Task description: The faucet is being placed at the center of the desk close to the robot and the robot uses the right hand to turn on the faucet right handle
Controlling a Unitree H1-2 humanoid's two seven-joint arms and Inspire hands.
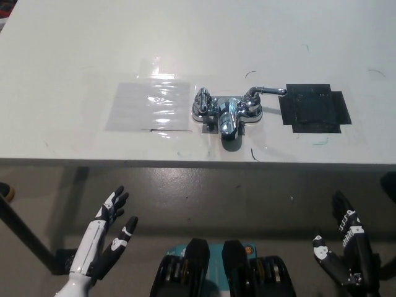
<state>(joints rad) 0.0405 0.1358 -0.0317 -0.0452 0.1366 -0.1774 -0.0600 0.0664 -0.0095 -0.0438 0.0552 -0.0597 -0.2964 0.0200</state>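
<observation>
A chrome faucet (226, 110) stands on the white desk (198, 43), near its front edge at the middle. Its right handle (265, 91) points to the picture's right, toward a black patch. Its left handle (202, 101) sits as a short knob on the other side, and the spout (227, 121) points at me. My black right hand (346, 247) hangs open below the desk edge at the lower right, well short of the faucet. At the lower left my white left hand (102, 241) rests open, also below the desk.
A clear plastic sheet (150, 105) is taped flat to the left of the faucet. A black taped square (314, 107) lies to its right. The desk's front edge (198, 163) runs across the picture, with grey floor below it.
</observation>
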